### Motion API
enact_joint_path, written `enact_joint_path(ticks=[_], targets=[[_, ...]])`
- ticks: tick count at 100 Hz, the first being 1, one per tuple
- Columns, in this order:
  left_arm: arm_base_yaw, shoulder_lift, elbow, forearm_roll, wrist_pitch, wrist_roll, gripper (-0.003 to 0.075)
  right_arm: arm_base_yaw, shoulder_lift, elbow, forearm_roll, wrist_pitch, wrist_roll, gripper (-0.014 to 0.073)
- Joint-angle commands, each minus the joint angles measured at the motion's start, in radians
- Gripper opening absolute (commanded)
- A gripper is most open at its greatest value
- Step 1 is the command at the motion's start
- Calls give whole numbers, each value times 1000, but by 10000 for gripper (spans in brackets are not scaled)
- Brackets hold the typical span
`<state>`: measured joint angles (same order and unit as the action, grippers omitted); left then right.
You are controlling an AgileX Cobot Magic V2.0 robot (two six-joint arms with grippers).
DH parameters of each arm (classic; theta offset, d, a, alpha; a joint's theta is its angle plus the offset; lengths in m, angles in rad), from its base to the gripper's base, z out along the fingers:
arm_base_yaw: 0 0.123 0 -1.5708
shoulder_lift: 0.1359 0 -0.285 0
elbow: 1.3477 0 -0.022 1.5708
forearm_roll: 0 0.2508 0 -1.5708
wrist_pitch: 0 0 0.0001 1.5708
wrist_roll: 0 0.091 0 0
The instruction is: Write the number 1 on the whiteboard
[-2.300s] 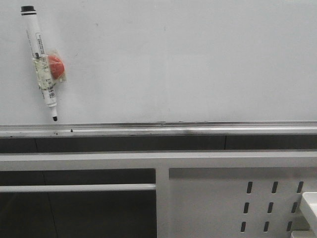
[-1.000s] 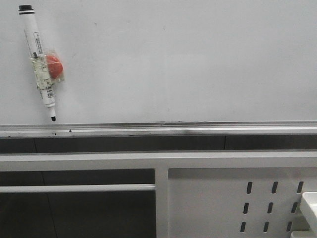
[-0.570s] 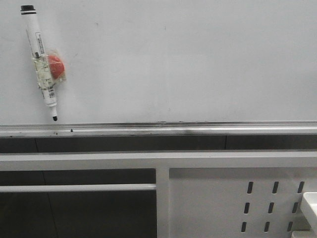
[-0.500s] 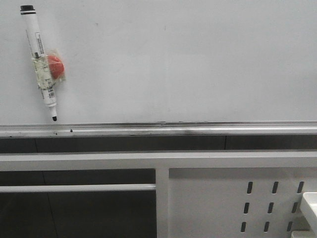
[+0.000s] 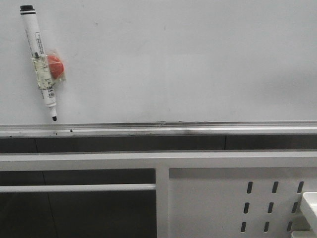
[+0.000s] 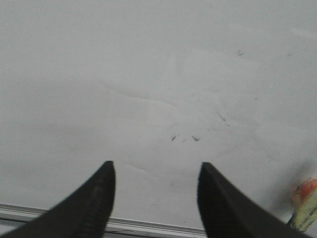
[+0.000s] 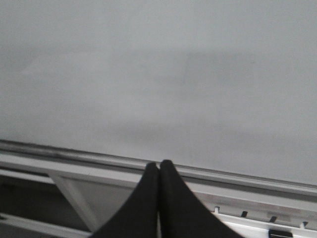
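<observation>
The whiteboard (image 5: 188, 59) fills the upper front view, with its silver rail (image 5: 158, 130) along the lower edge. No number 1 shows on it. A white marker pen (image 5: 41, 62) with a black cap hangs tilted at the board's upper left, fixed to a red magnet (image 5: 56, 67), tip down. My left gripper (image 6: 156, 166) is open and empty, facing the board (image 6: 148, 74); the marker's magnet (image 6: 304, 191) shows at the frame's edge. My right gripper (image 7: 159, 164) is shut and empty, facing the board (image 7: 158, 74) near its rail. Neither gripper shows in the front view.
Below the rail runs a white metal frame (image 5: 158, 159) with a perforated panel (image 5: 237, 203) at the lower right. A white object's corner (image 5: 309, 203) sits at the far right edge. Faint dark smudges (image 6: 183, 138) mark the board in the left wrist view.
Only slight wobble of the front view; the marker stays in place on the board.
</observation>
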<state>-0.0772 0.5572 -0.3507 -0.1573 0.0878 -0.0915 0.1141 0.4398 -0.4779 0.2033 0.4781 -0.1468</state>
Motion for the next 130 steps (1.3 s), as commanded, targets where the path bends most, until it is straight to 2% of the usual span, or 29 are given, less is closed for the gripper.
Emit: enact_joint_path(ticks=[1, 12, 24, 34, 41, 49, 59, 67, 75, 80, 91, 103, 111, 130], targets=[[-1, 22, -29, -32, -134, -6, 493, 20, 58, -23, 37, -90, -8, -69], [-6, 31, -29, -33, -147, -6, 461, 31, 107, -23, 72, -90, -8, -69], [-58, 31, 0, -19, -185, 4, 351, 32, 137, -23, 82, -90, -8, -69], [-145, 31, 77, 10, -349, 4, 260, 32, 137, -23, 82, -90, -8, -69], [-220, 37, 159, 54, -497, 4, 235, 32, 137, -23, 82, -90, -8, -69], [-309, 60, 255, 115, -622, 4, 235, 32, 137, -23, 82, -90, -8, -69], [-406, 104, 335, 120, -753, 4, 248, 32, 137, -23, 86, -90, -8, -69], [-464, 157, 362, 120, -827, 4, 288, 32, 137, -23, 86, -83, -8, -69], [-504, 218, 366, 101, -920, 4, 297, 35, 137, -25, 86, -76, -10, -69], [-511, 268, 366, 79, -1011, 4, 297, 47, 137, -25, 86, -72, -10, -69], [-511, 410, 366, 79, -1117, 4, 307, 111, 137, -27, 88, -82, -10, -69], [-511, 593, 366, 83, -1265, 4, 377, 197, 137, -45, 89, -101, -10, -69], [-511, 737, 366, 83, -1448, -6, 412, 248, 137, -53, 89, -122, -10, -69], [-511, 961, 323, 157, -1448, -156, 412, 302, 137, -54, 91, -167, -10, -69]])
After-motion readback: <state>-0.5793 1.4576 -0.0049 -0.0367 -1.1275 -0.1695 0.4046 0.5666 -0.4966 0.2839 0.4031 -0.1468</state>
